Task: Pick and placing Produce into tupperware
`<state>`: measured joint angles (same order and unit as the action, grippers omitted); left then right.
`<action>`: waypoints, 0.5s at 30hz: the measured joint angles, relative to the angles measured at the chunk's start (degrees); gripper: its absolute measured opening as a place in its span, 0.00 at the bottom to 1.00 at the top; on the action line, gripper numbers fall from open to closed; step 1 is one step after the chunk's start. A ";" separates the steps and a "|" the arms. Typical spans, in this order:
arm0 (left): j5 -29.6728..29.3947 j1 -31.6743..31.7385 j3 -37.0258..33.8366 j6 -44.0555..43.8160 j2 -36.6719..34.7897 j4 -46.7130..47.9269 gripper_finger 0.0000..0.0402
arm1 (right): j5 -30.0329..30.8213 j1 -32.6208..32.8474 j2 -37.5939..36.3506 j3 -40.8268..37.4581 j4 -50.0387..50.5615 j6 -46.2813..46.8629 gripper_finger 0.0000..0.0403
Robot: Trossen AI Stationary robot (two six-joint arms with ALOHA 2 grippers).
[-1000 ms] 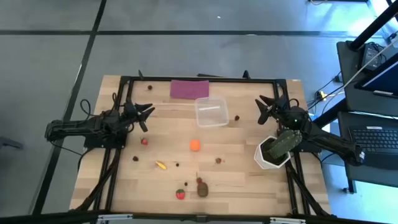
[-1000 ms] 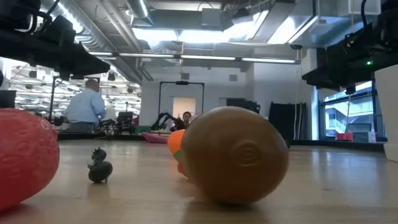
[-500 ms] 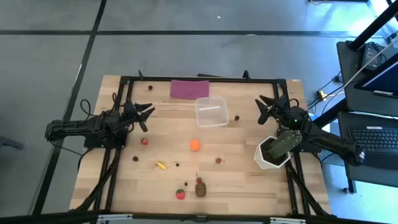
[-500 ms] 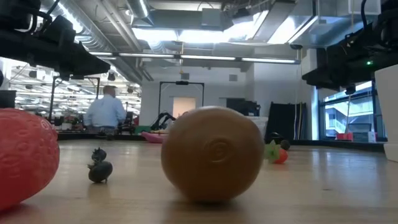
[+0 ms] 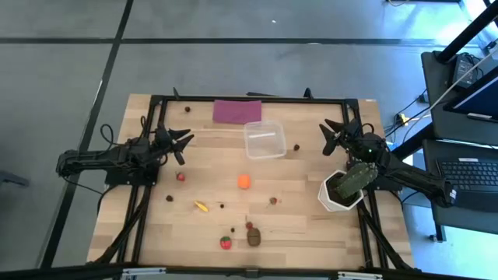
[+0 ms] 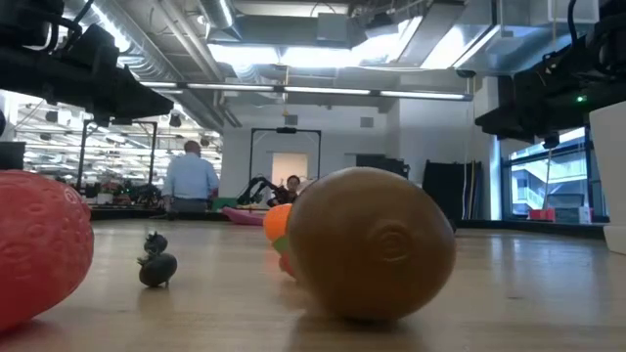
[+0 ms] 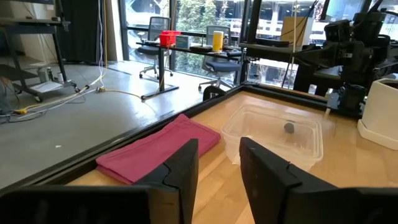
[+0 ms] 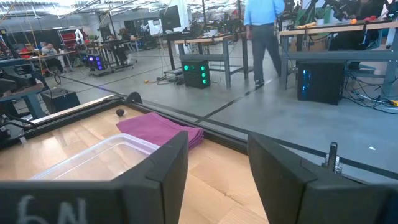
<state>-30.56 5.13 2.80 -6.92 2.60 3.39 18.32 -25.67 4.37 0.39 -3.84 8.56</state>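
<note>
L gripper point(image 5: 185, 145) hovers at the table's left edge, fingers parted a little w/ nothing between them; the left wrist view shows bare wood and the purple cloth point(image 7: 158, 149) through the gap. R gripper point(image 5: 333, 137) waits at the right edge by the white pot point(image 5: 340, 197), fingers apart, also empty. The tupperware point(image 5: 264, 140) sits mid-table toward the far side, just beside the cloth. Produce lies scattered nearer the front: red piece point(image 5: 180, 176) closest to the L gripper, then banana point(image 5: 201, 207), orange ball point(image 5: 244, 181), strawberry point(image 5: 226, 243), brown lump point(image 5: 254, 236).

Step in hand is prob. the first reach. Best bet: L arm takes the nearby red piece, opens wider before descending, comes straight down so the piece doesn't roll.

Only the high view gives the full layout. The left wrist view alone shows a small dark bit point(image 7: 289, 127) seen through the tub's wall; can't tell if it's inside or behind. The low view shows the brown lump point(image 6: 372, 257) hiding most of the orange ball.
</note>
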 joint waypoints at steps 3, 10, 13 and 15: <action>0.01 0.00 -0.01 0.00 0.00 0.00 0.26 | -0.01 0.00 0.00 0.00 0.00 0.00 0.42; 0.01 0.00 0.01 0.00 0.00 -0.01 0.23 | -0.01 0.00 0.00 0.00 0.00 0.00 0.42; 0.01 0.00 0.00 -0.01 0.01 -0.01 0.22 | 0.00 0.01 0.01 0.00 0.00 0.00 0.42; 0.01 0.00 -0.01 0.00 -0.01 -0.01 0.21 | 0.00 0.00 0.00 0.00 0.00 0.00 0.42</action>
<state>-30.55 5.13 2.79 -6.92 2.59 3.38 18.32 -25.67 4.37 0.38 -3.84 8.56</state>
